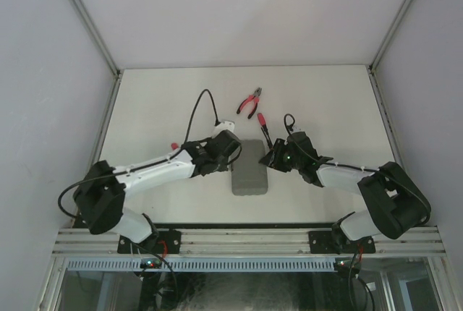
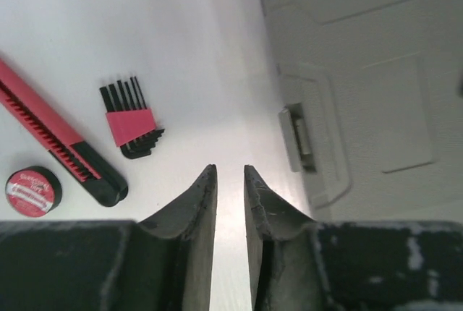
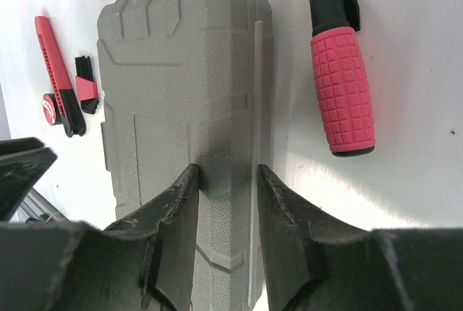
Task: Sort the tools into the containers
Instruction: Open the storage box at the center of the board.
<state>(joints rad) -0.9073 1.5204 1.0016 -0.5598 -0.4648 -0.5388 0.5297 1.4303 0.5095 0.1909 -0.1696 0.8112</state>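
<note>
Left of the closed grey case [image 1: 249,175], a tape roll [image 2: 32,190], red knife [image 2: 58,134] and hex keys [image 2: 130,119] wait unsorted on the surface [image 1: 159,108]. The left gripper [image 2: 230,170] hovers beside the case's latch [image 2: 296,137], jaws narrowly apart and empty, probably to open it. The right gripper [image 3: 228,170] straddles the case's right edge, jaws partly open, perhaps steadying it; I cannot tell whether they pinch. The screwdriver [image 3: 343,87] lies right of the case.
</note>
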